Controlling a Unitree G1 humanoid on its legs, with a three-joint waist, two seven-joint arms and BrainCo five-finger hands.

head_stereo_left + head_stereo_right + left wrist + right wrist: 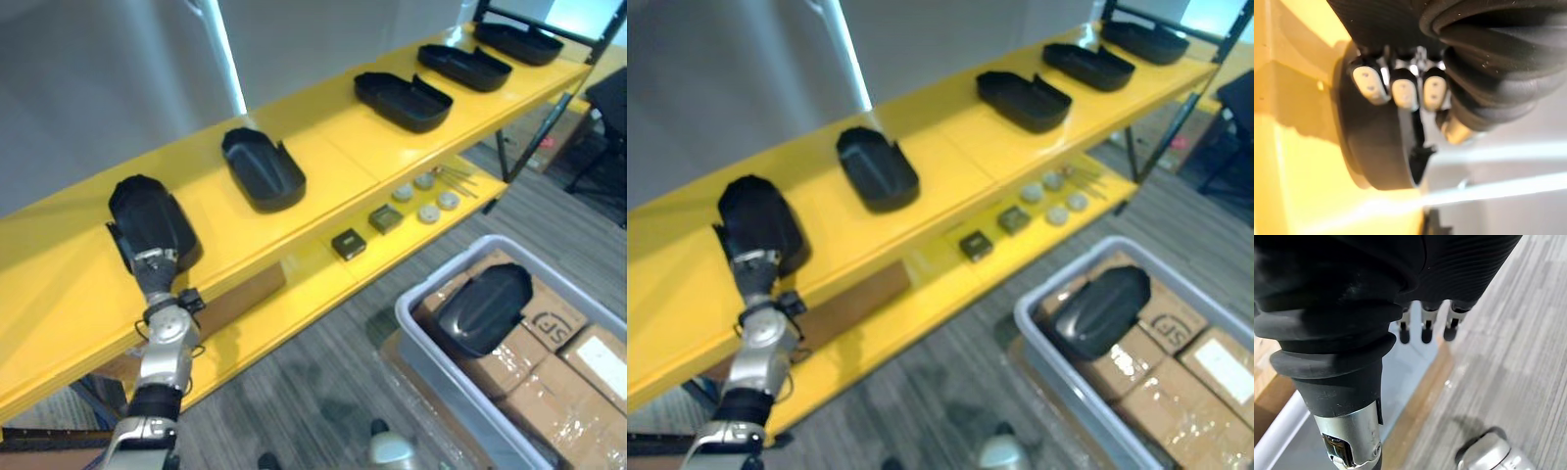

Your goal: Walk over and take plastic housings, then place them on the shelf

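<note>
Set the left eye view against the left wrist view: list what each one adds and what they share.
Left eye view adds: four more housings along the yellow shelf, small parts on the lower shelf, and a grey bin with another housing on cardboard boxes. Left wrist view adds: fingertips curled against the side of the end housing. Shared: the left robot hand gripping that end housing on the shelf.

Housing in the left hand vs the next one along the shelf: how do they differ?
The held housing lies hollow side up, like the next housing. The left hand grips the held housing's near end with its fingers; the next housing stands free. Shared: both black, same shape, on the yellow top shelf.
</note>
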